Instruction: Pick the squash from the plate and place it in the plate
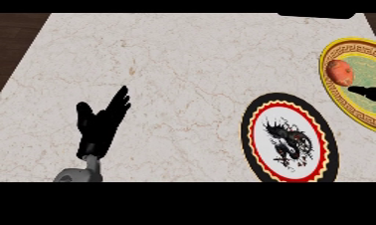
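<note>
at far right, the right hand [361, 92] shows only dark fingertips beside the squash [340, 71]; grip unclear; left hand [101, 119] open.

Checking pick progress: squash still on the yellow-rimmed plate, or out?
On it. The orange squash lies on the yellow-rimmed plate at the right edge; the black-rimmed dragon plate holds nothing.

Before me the pale marble desk [169, 69] carries two plates: a black-rimmed dragon plate [253, 139] near my right, and a yellow-rimmed green plate [328, 52] at the right edge.
</note>
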